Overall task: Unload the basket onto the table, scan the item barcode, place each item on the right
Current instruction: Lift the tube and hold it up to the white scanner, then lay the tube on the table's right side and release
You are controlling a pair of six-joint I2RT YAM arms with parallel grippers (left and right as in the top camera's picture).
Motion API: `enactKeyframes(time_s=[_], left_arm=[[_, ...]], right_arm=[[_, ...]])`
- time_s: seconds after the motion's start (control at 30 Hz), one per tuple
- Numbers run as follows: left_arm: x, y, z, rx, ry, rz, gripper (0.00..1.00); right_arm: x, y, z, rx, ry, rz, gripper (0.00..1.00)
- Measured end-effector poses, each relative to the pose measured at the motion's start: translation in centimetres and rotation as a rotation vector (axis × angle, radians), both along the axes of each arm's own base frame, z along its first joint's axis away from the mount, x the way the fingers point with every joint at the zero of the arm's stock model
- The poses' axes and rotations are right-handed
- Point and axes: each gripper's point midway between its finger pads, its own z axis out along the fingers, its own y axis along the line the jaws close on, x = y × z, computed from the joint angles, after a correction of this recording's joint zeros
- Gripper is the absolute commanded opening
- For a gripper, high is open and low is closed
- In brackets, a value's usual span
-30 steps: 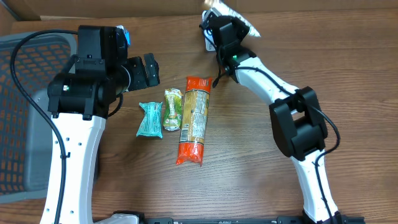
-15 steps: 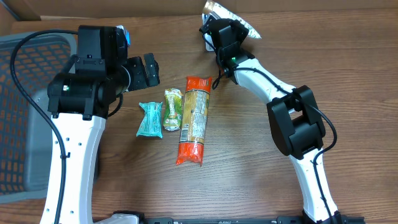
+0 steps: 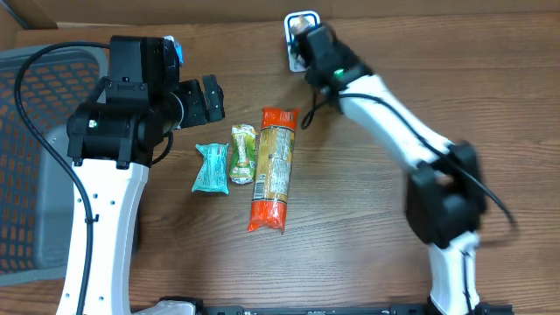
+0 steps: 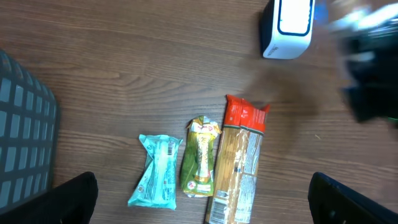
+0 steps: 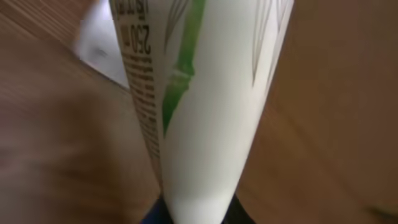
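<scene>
One camera hangs straight above the surface (image 3: 350,245), looking down on both arms and everything laid out. The left wrist camera also looks down from fairly high up; it shares with the overhead view the orange packet (image 3: 273,166), the scanner (image 4: 286,43) and an edge of the basket (image 4: 25,124). The right wrist camera sits hard up against a white tube (image 5: 199,93), which fills most of its frame, with blurred wood behind.

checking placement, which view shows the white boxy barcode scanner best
Left wrist: white boxy barcode scanner, sharp, unobstructed. Overhead, the right gripper partly covers it; right wrist shows a white blur behind a white tube.
</scene>
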Motion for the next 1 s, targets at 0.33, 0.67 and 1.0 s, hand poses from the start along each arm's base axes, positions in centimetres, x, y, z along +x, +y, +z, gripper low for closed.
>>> enactKeyframes(time_s=[0.33, 0.67, 1.0], left_arm=[[0.0, 0.0, 0.0, 0.000, 0.000, 0.000, 1.00], [0.0, 0.0, 0.0, 0.000, 0.000, 0.000, 0.99], [0.0, 0.0, -0.1, 0.000, 0.003, 0.000, 0.99]], right_arm=[[-9.2, -11.1, 13.4, 0.757, 0.128, -0.475, 0.04], [-9.6, -22.3, -4.4, 0.994, 0.290, -1.253, 0.04], [-10.2, -25.9, -10.9, 1.193, 0.152, -1.518, 0.48]])
